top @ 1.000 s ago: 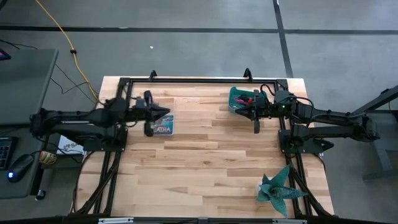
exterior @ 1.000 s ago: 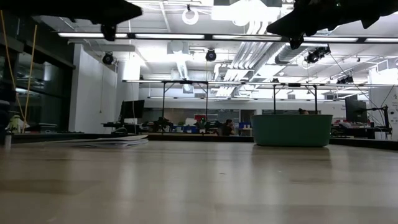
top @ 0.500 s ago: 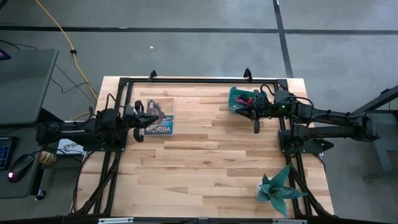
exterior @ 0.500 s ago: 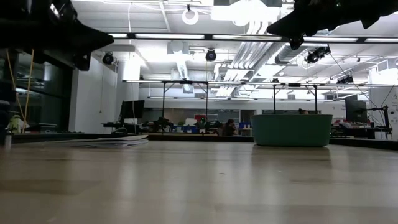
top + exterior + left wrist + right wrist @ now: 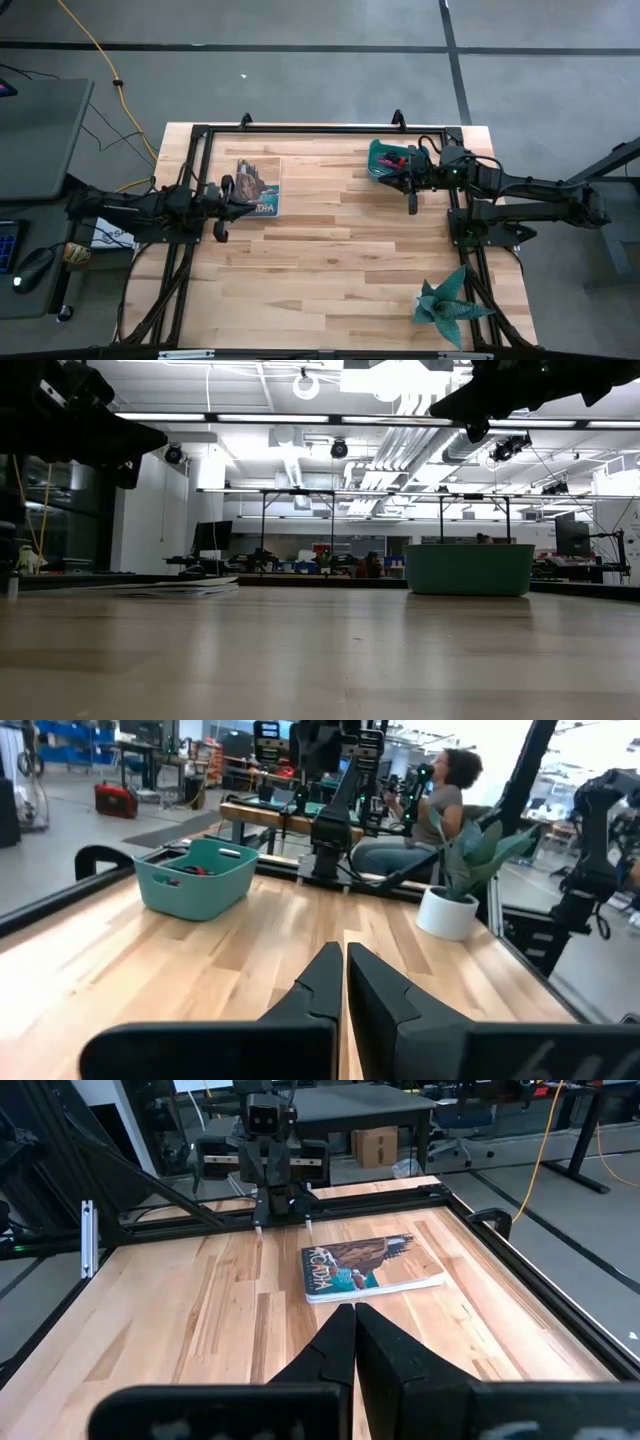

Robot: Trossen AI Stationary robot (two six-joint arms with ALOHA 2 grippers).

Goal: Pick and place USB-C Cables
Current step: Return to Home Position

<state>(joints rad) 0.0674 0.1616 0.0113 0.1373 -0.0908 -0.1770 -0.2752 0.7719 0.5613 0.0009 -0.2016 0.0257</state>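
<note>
The USB-C cables lie in a teal bin (image 5: 383,160) at the table's far right. From above, only a bit of red and pink (image 5: 393,158) shows among them. The left wrist view shows dark and red strands (image 5: 190,870) inside the bin (image 5: 195,880). My right gripper (image 5: 400,174) hovers shut over the bin's near-right rim and points toward the table's left, fingers together (image 5: 354,1330). My left gripper (image 5: 248,199) is shut and empty (image 5: 343,975). It hangs above the table at the left edge of a book and points right.
A picture book (image 5: 258,187) lies flat on the far-left part of the table (image 5: 370,1267). A potted spiky plant (image 5: 450,300) stands at the near right corner. A black frame rail (image 5: 320,129) rims the table. A person (image 5: 440,790) sits beyond the right side.
My left arm has drawn back toward the table's left edge and a little toward the near edge, coming off the book, which now shows almost whole. In the low view it has also sunk clearly. It stayed shut.
</note>
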